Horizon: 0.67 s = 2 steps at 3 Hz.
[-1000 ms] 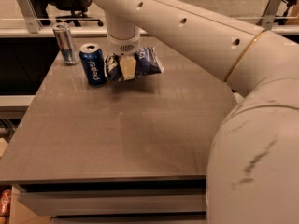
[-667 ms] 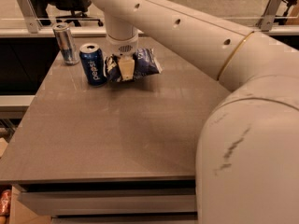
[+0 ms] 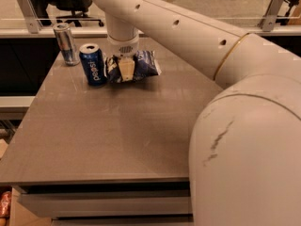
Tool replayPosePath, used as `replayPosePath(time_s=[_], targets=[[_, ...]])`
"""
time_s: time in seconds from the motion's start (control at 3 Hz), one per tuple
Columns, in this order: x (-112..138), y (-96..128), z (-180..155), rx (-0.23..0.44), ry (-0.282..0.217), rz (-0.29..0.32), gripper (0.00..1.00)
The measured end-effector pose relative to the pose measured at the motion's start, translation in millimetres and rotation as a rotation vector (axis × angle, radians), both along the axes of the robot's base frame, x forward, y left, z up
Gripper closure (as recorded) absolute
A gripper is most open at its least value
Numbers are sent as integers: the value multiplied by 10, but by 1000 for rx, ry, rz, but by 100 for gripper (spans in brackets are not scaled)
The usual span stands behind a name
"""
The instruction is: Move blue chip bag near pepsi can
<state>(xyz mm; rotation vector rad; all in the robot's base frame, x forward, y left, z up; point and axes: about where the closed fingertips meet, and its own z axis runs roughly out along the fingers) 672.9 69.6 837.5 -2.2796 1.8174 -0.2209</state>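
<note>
At the far left of the tabletop (image 3: 117,140), my gripper (image 3: 125,72) stands straight down over the left end of the blue chip bag (image 3: 143,64); my fingers (image 3: 125,68) are opening to let go of its foil; the bag lies just beside the pepsi can (image 3: 92,64), close to touching. It should be light, soft and crinkly, slippery foil over brittle chips; I would hold a bunched fold or sealed edge, gently, not crush the middle.
</note>
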Motion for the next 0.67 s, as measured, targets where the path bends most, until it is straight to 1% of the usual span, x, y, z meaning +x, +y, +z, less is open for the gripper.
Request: replayPosePath(time_s=[0.33,0.67], targets=[[-3,8,-6,6,6,1,13],[-13,25,-4,13,14,9,0]])
